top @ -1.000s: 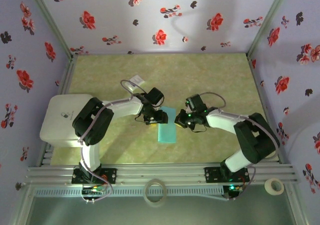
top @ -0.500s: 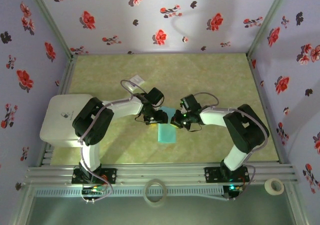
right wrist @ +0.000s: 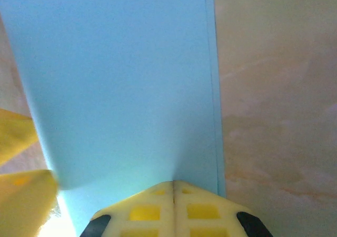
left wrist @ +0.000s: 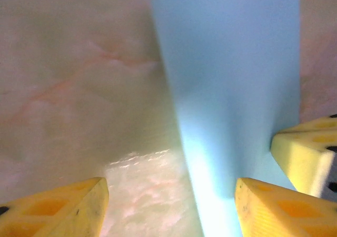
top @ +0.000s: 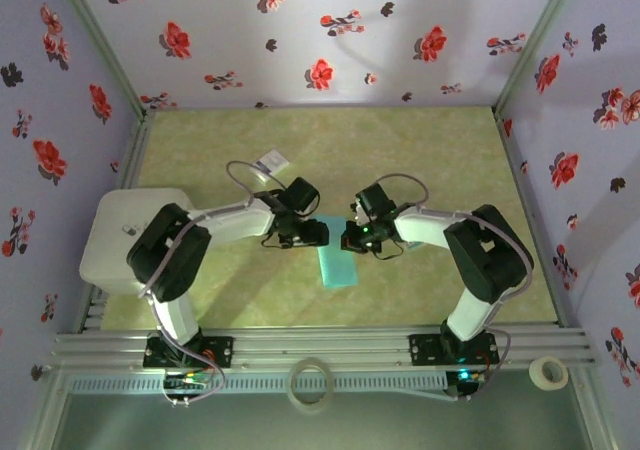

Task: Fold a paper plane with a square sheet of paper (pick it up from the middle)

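The teal sheet of paper (top: 336, 266) lies folded into a long narrow strip on the green table mat, between the two arms. In the left wrist view the paper (left wrist: 231, 89) runs up the right half. My left gripper (left wrist: 169, 195) stands open astride the strip's left edge, one finger on bare mat and the other over the paper. My right gripper (right wrist: 174, 187) is shut, and its joined tips press down on the paper (right wrist: 121, 89) close to its right edge. From above, the left gripper (top: 316, 233) and right gripper (top: 349, 238) nearly meet at the strip's far end.
A white box (top: 125, 235) sits at the table's left edge. A small white card (top: 270, 160) lies behind the left arm. Two tape rolls (top: 312, 382) (top: 548, 372) rest on the near rail. Flowered walls close in three sides.
My right gripper has moved left onto the paper's far end. The left arm has swung slightly and its jaws have widened a little. The paper now looks slightly turned.
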